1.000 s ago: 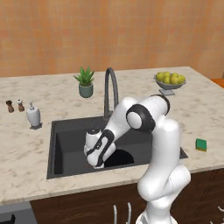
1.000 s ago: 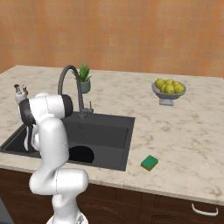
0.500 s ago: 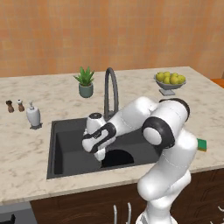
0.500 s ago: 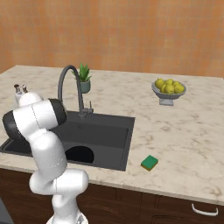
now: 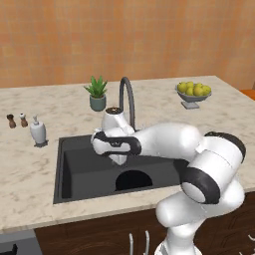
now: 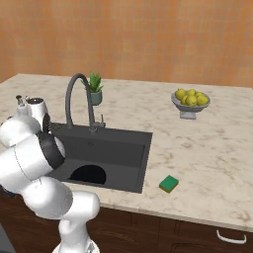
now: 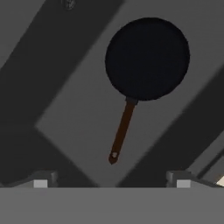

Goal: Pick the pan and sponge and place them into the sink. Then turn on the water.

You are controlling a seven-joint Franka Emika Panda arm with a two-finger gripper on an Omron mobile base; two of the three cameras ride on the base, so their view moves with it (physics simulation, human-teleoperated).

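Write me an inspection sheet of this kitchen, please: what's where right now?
Surface: beige marble counter around a dark sink.
Job's things: pan lies flat in the sink, handle free; sponge on the counter right of the sink; no stream seen at the faucet.
Clutter: plant, fruit bowl, soap bottle, two shakers.
End effector: open above the pan, holding nothing.
Cables: nothing seen.
Surroundings: orange wall, dark cabinets below.

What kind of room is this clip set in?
A rendered kitchen, most likely: a sink with an arched faucet set in a marble counter, and a pan lying in the basin.
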